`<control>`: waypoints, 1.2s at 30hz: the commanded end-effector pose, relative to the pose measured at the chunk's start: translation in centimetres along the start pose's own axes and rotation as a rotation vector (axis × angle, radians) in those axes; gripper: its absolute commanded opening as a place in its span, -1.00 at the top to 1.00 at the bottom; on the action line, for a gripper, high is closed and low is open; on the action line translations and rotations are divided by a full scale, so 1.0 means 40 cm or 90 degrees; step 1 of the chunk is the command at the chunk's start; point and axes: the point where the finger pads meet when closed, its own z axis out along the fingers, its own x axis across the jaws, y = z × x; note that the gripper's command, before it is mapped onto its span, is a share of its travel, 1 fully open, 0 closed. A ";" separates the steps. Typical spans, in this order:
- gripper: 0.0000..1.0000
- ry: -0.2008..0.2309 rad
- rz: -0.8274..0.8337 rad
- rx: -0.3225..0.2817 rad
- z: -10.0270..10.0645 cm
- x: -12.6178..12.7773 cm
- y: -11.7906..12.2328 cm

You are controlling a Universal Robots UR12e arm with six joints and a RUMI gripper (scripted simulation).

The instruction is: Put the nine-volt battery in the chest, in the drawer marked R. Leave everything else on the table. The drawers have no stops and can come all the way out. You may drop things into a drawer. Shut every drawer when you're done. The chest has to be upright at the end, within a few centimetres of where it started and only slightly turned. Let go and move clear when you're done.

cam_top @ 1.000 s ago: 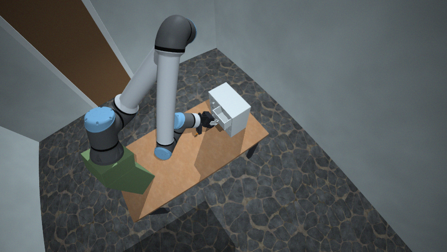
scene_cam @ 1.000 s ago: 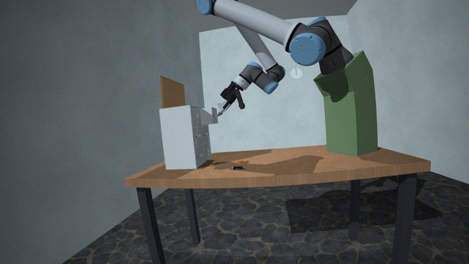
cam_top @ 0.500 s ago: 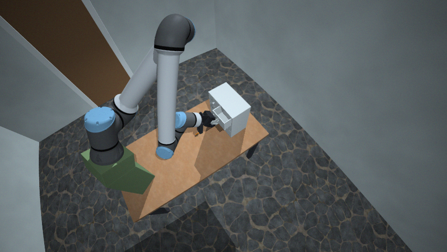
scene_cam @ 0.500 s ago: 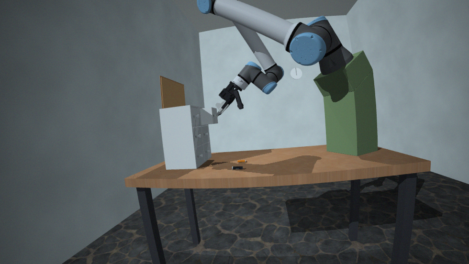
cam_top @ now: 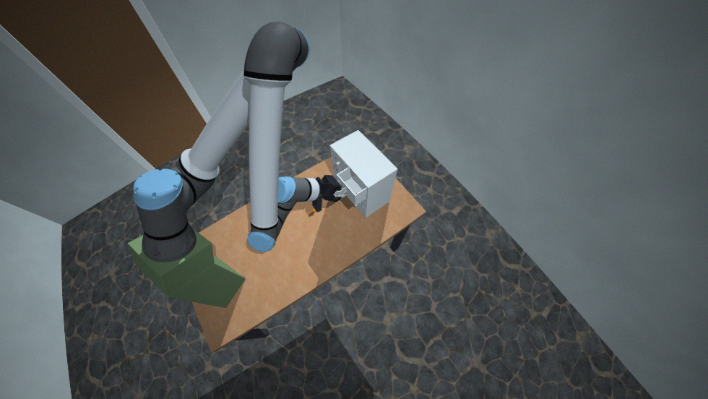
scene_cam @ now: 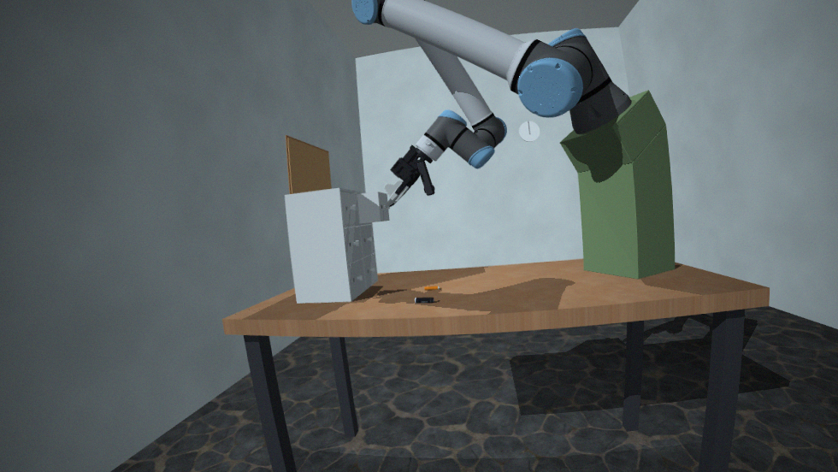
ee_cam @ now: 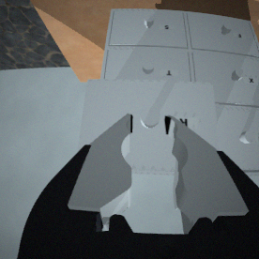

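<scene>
The white chest (cam_top: 368, 168) stands upright at the far end of the table, and it also shows in the exterior view (scene_cam: 322, 246). One upper drawer (cam_top: 350, 182) (scene_cam: 374, 208) is pulled part way out. In the wrist view its front (ee_cam: 150, 100) fills the middle, and the mark beside its knob is half hidden by a finger. My gripper (cam_top: 338, 193) (scene_cam: 393, 197) is at that drawer front, fingers narrow on either side of the knob (ee_cam: 150, 126), holding nothing. I cannot make out a nine-volt battery for certain. A small dark object (scene_cam: 423, 300) lies on the table.
A small orange object (scene_cam: 433, 287) lies on the table in front of the chest, also seen in the top view (cam_top: 311, 212). Closed drawers marked S (ee_cam: 166, 27), T (ee_cam: 168, 72) and X (ee_cam: 245, 80) show on the chest front. The green robot base (scene_cam: 624, 193) stands at the other table end.
</scene>
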 end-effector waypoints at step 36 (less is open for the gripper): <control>0.86 0.000 0.000 0.000 0.000 0.000 0.001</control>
